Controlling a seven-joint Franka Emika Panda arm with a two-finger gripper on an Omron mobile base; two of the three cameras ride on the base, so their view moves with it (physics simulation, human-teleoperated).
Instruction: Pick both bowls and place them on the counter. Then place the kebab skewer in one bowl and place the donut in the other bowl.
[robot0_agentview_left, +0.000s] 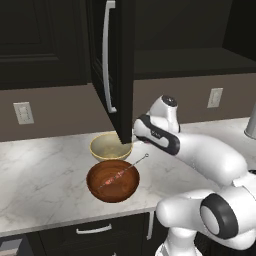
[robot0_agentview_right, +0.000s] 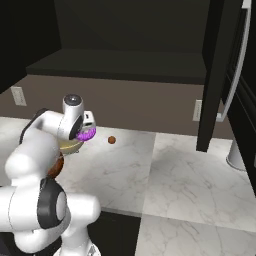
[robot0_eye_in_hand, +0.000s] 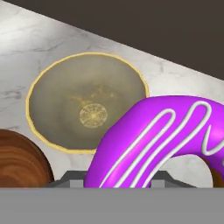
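End effector (robot0_agentview_right: 86, 134): clenched on the donut (robot0_eye_in_hand: 166, 135), held above the table, just to the right of the cream bowl.
Donut: ring with glossy purple icing and thin white squiggle lines, brown underside at its right edge.
Cream bowl (robot0_agentview_left: 110, 146): round, glossy pale yellow, speckled inside, standing on the table just behind the brown bowl.
Brown bowl (robot0_agentview_left: 113, 180): round, wood-grained, reddish; holds the skewer (robot0_agentview_left: 123, 172), thin metal with a looped end past the rim.
Table (robot0_agentview_left: 40, 180): white marble, grey veins.
Ball (robot0_agentview_right: 111, 140): small, brown, on the table.
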